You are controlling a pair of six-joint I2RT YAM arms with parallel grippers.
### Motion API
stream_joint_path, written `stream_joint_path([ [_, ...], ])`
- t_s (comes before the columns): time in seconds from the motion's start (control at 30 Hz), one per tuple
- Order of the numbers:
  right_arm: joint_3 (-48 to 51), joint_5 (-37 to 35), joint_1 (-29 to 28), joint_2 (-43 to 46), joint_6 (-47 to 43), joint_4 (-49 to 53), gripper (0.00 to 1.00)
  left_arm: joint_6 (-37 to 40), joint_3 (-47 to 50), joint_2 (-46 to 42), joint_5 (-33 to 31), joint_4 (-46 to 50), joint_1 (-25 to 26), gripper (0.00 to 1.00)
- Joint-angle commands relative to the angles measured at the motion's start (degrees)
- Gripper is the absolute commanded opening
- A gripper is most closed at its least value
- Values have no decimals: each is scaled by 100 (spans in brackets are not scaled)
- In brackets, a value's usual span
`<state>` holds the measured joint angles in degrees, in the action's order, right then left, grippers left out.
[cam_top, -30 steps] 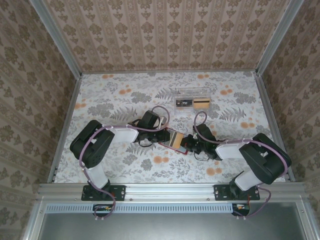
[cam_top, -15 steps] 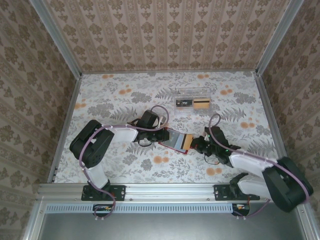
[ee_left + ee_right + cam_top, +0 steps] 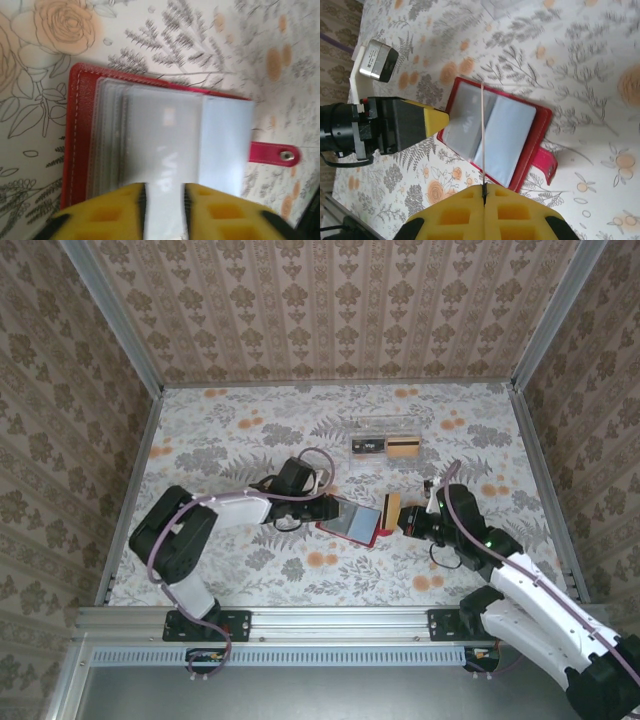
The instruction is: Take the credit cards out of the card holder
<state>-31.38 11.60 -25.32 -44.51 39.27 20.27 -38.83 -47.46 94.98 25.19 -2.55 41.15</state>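
The red card holder lies open on the flowered table, its pale pockets facing up and its red tab sticking out to one side. My left gripper is at the holder's left edge; its yellow fingers stand apart over a clear pocket leaf. My right gripper is shut on a tan credit card, clear of the holder, just to its right. In the right wrist view the card is a thin edge-on line rising from the closed jaws above the holder.
Two more cards lie side by side in a clear tray at the back middle of the table. Patterned walls and metal rails enclose the table on three sides. The left arm's wrist camera sits close behind the holder.
My right gripper has drawn the tan card out of the holder and carried it right and a little away. The left jaws have widened at the holder's edge.
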Motion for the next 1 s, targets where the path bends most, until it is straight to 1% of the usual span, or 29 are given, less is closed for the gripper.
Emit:
stream_joint_path([
  [0.0, -788, -374, -22, -357, -1070, 746, 0, 55, 89, -746, -263, 253, -44, 47],
  [0.1, -1446, -598, -143, -831, -1740, 919, 0, 65, 338, -1439, -509, 375, -59, 62],
  [0.17, -1907, -857, -280, -1152, -2366, 1010, 0, 69, 565, -1991, -711, 474, -88, 71],
  [0.2, -2091, -1007, -353, -1293, -2636, 1022, 0, 64, 668, -2229, -793, 519, -101, 78],
  [0.23, -2289, -1162, -399, -1457, -2936, 1020, 0, 60, 799, -2505, -879, 552, -128, 80],
  [0.3, -2610, -1232, -440, -1731, -3554, 1171, 0, 55, 1040, -3023, -1033, 624, -167, 86],
  [0.33, -2741, -1283, -476, -1840, -3921, 1151, 0, 59, 1169, -3337, -1103, 647, -176, 87],
  [0.37, -2847, -1411, -516, -1959, -4246, 1122, 0, 34, 1290, -3613, -1192, 699, -190, 91],
  [0.43, -3068, -1540, -534, -2183, -4926, 1147, 0, 26, 1514, -4108, -1319, 796, -220, 91],
  [0.47, -3191, -1696, -535, -2317, -5242, 1199, 0, 23, 1612, -4347, -1381, 865, -238, 97],
  [0.53, -3487, -1967, -540, -2629, -5714, 1397, 0, 20, 1787, -4768, -1476, 997, -270, 97],
  [0.57, -3647, -2113, -544, -2800, -5951, 1518, 0, 9, 1863, -4977, -1523, 1080, -278, 100],
  [0.63, -3873, -2356, -544, -3100, -6374, 1660, 0, 11, 1995, -5306, -1574, 1188, -303, 100],
  [0.77, -3885, -2953, -544, -3471, -7372, 1420, 0, -36, 2186, -5784, -1622, 1355, -335, 100],
  [0.8, -3885, -3008, -544, -3476, -7580, 1388, 0, -37, 2210, -5847, -1625, 1388, -336, 100],
  [0.83, -3877, -3085, -538, -3702, -7817, 1348, 0, -34, 2236, -5927, -1629, 1426, -335, 100],
  [0.9, -3855, -3289, -512, -3868, -8181, 1146, 0, -46, 2273, -6029, -1644, 1487, -345, 100],
  [0.97, -3867, -3318, -436, -4003, -8446, 1082, 0, -61, 2302, -6102, -1665, 1526, -344, 100],
])
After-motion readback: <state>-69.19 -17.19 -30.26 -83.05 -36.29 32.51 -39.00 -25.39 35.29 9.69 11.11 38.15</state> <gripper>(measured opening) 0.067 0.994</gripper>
